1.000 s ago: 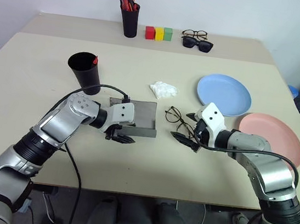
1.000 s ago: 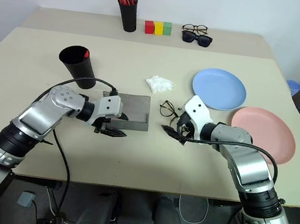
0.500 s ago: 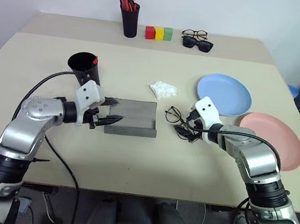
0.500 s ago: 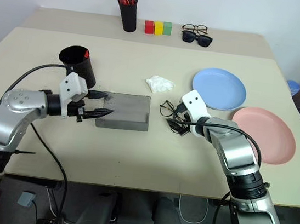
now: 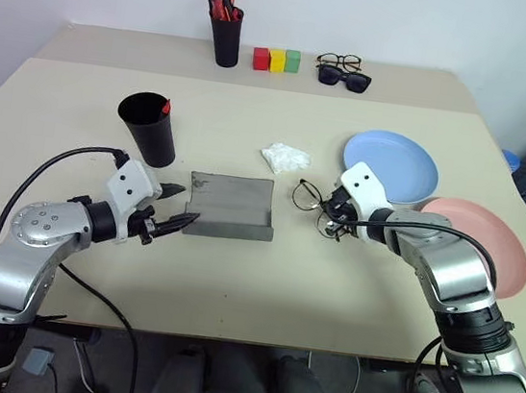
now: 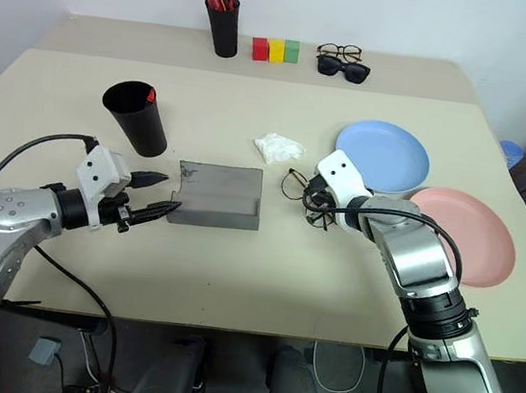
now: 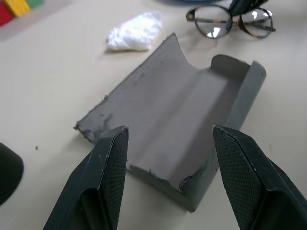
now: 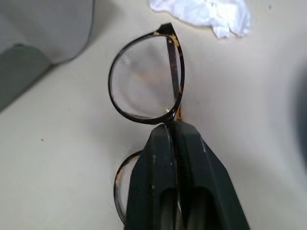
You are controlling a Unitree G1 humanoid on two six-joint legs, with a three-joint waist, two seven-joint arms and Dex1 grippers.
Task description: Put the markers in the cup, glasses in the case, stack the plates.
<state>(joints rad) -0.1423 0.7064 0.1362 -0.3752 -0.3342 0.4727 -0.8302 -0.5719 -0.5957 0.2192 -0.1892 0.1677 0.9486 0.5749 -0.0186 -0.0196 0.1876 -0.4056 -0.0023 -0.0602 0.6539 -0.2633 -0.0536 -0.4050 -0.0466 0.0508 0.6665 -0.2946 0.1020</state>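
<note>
left gripper: i see its two black fingers spread apart, nothing between them, tips just off the near left end of the case.
case: grey, lying open on the table, lid flat and the shallow tray edge toward me; the left wrist view shows it bare inside.
right gripper: fingers pressed together, pinching the glasses at the bridge between the two lenses.
glasses: thin dark rims, clear roundish lenses, just right of the case and apart from it; whether they rest on the table or are lifted i cannot tell.
pink plate: on the table at the right, its far left edge touching or just under the blue plate.
blue plate: beyond the right gripper, not stacked.
white crumpled wad: on the table just beyond the case.
cup: black, upright, left of the case and beyond the left gripper; a red marker tip shows at its rim.
far edge: black pen pot with red and orange pens, three coloured blocks, a second pair of spectacles and dark sunglasses.
</note>
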